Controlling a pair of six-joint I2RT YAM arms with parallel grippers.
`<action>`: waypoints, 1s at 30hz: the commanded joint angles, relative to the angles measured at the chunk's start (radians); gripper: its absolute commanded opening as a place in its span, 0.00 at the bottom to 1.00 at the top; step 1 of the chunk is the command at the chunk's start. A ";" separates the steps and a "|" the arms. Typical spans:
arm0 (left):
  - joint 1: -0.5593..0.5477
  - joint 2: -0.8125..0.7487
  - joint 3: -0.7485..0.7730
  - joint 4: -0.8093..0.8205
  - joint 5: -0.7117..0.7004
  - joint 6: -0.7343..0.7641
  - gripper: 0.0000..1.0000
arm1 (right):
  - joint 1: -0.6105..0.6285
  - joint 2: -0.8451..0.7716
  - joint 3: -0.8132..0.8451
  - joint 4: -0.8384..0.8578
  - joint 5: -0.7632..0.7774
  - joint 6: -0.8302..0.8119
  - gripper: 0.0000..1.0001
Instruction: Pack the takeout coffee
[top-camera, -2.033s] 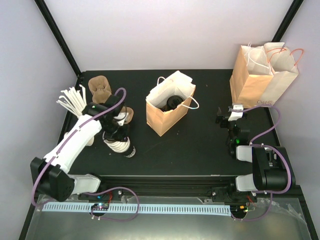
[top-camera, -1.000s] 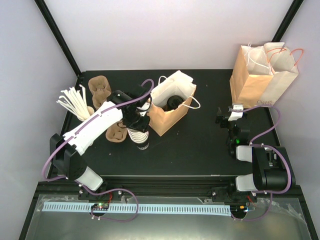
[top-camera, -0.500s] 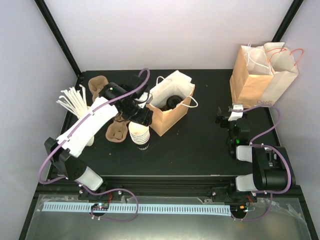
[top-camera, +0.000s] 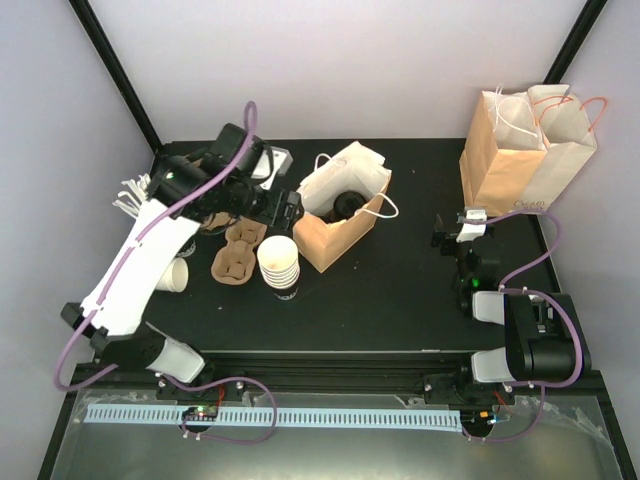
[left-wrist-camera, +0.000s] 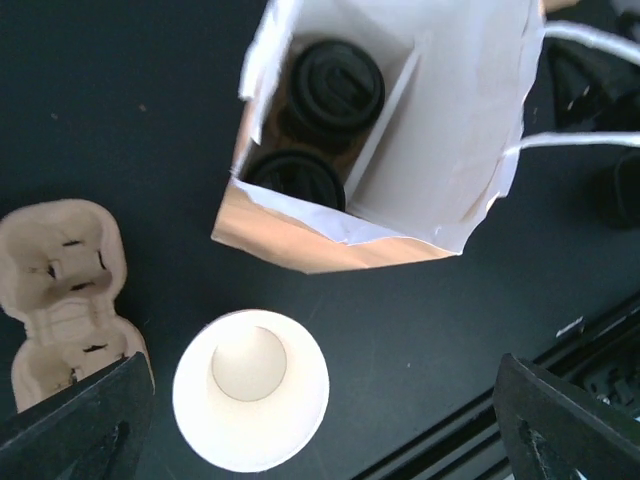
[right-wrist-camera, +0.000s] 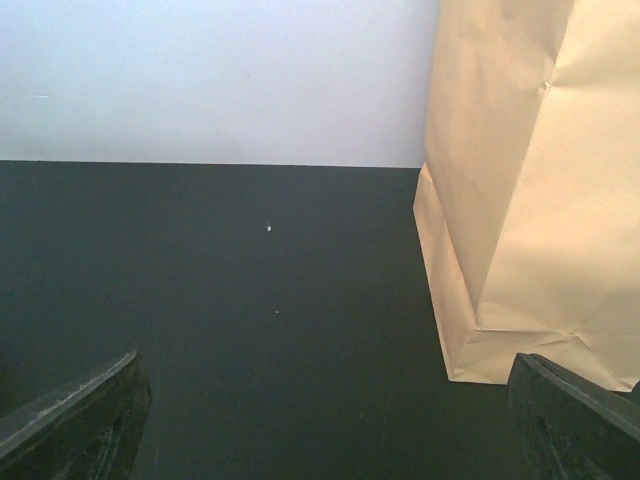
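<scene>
**Operator:** Start nearest the arms. What stands on the near side of the open bag (top-camera: 322, 243)?

**Technician:** The stack of lidless cups (top-camera: 278, 262), just beside the bag's near-left corner. The pulp carrier (top-camera: 237, 250) lies beyond the stack, away from the bag. Neither is a task item.

**Operator:** Gripper condition?

**Technician:** The left gripper (left-wrist-camera: 322, 372) hangs above the table just left of the bag. Its fingers (left-wrist-camera: 80, 425) are spread to the corners of the wrist view and hold nothing. The right gripper (right-wrist-camera: 325, 380), well apart to the right of the bag, is spread equally wide and is also empty.

**Operator:** Where is the takeout coffee?

**Technician:** The takeout coffee (left-wrist-camera: 335, 80) is inside the bag. A second lidded cup (left-wrist-camera: 297, 180) stands beside it, on the same side of the white divider (left-wrist-camera: 385, 110). Both stand upright, long axis vertical, lids up.

**Operator:** Governing relation?

**Technician:** The cups lie to the right of the left gripper and below it, past the bag's left wall. The left arm is the nearer one. Any approach probably has to come straight down through the bag mouth.

**Operator:** Farther out?

**Technician:** The spare bags (top-camera: 520, 165) stand far right of the open bag.
</scene>
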 joint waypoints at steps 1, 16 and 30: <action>0.051 -0.111 0.059 0.038 -0.075 0.020 0.97 | -0.005 0.005 0.004 0.057 0.013 0.000 1.00; 0.357 -0.561 -0.702 0.904 -0.381 0.101 0.99 | -0.004 0.006 0.003 0.061 0.013 -0.001 1.00; 0.459 -0.562 -1.453 1.588 -0.360 0.222 0.99 | -0.005 0.005 0.003 0.059 0.014 -0.001 1.00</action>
